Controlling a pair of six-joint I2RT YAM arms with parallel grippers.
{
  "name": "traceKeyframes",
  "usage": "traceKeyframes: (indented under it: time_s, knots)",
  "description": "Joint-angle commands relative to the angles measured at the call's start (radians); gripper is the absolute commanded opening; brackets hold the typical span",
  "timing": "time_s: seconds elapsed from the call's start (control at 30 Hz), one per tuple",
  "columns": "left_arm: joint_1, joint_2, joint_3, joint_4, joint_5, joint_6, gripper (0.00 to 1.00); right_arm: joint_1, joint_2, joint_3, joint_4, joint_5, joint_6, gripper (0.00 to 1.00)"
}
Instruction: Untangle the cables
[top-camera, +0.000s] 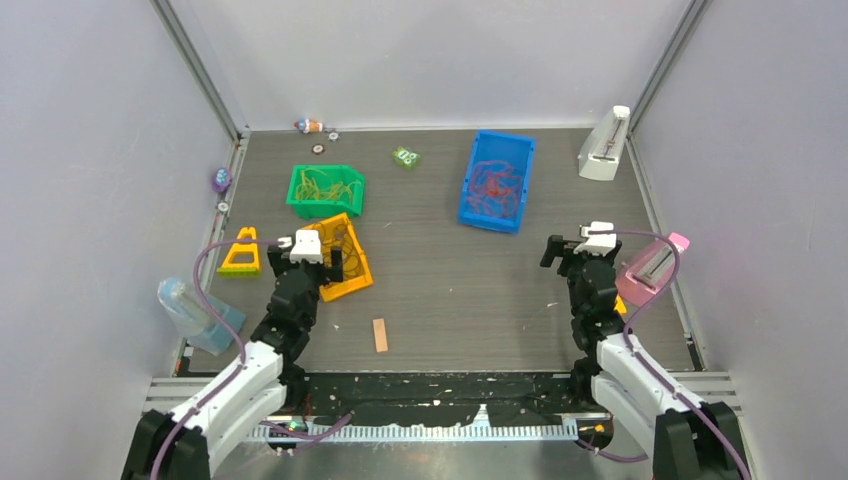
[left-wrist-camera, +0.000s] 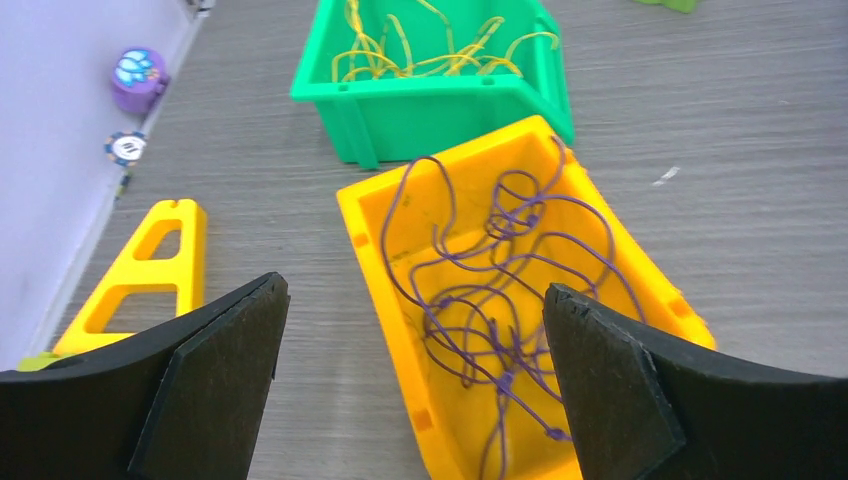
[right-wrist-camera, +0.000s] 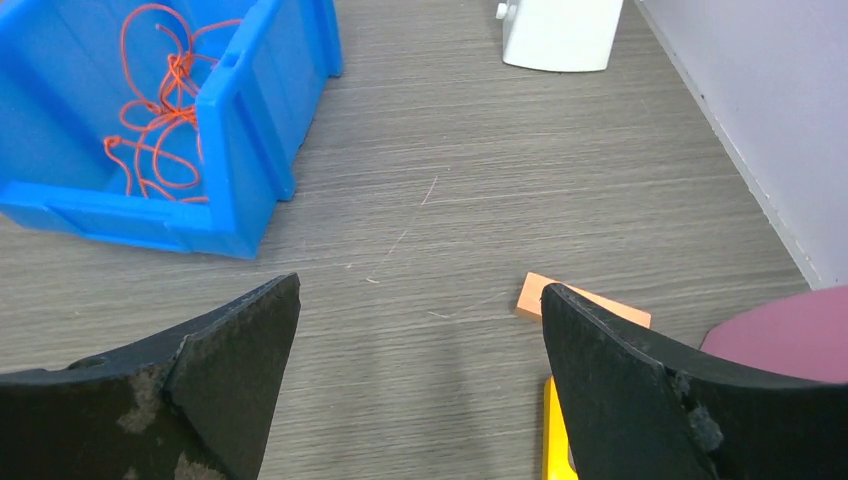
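Thin purple cables (left-wrist-camera: 500, 290) lie tangled in the yellow bin (left-wrist-camera: 380, 250), which also shows in the top view (top-camera: 352, 282). Yellow-green cables (left-wrist-camera: 430, 60) lie in the green bin (top-camera: 325, 190). Orange-red cables (right-wrist-camera: 160, 110) lie in the blue bin (top-camera: 497, 180). My left gripper (left-wrist-camera: 412, 340) is open and empty, hovering above the near end of the yellow bin. My right gripper (right-wrist-camera: 420, 340) is open and empty over bare table, right of the blue bin.
A yellow A-shaped block (top-camera: 241, 253) lies left of the yellow bin. A white stand (top-camera: 605, 145) and a pink one (top-camera: 655, 265) sit on the right. An orange tile (right-wrist-camera: 575, 300) and a wooden block (top-camera: 380, 334) lie on the table. A light-blue stand (top-camera: 190, 310) lies at left.
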Motion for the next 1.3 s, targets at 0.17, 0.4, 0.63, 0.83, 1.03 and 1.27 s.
traceKeyframes:
  time_s: [0.17,0.4,0.63,0.83,1.03,1.27]
  knots:
    - [0.149,0.308,-0.020,0.454,0.002,0.031,0.99,-0.088,0.267,-0.084,0.562,-0.096,-0.049,0.95]
    - [0.243,0.321,0.023,0.398,0.143,0.015,1.00,-0.136,0.369,-0.009,0.528,-0.136,-0.073,0.99]
    - [0.290,0.366,0.078,0.346,0.141,-0.022,1.00,-0.139,0.583,0.023,0.669,-0.130,-0.084,0.99]
    - [0.375,0.517,-0.002,0.688,0.202,-0.019,0.99,-0.138,0.587,0.056,0.624,-0.160,-0.099,0.95]
    - [0.383,0.562,0.040,0.644,0.382,0.051,0.99,-0.138,0.593,0.062,0.622,-0.175,-0.105,0.95]
    - [0.383,0.548,0.045,0.608,0.399,0.056,1.00,-0.138,0.595,0.062,0.624,-0.175,-0.106,0.95]
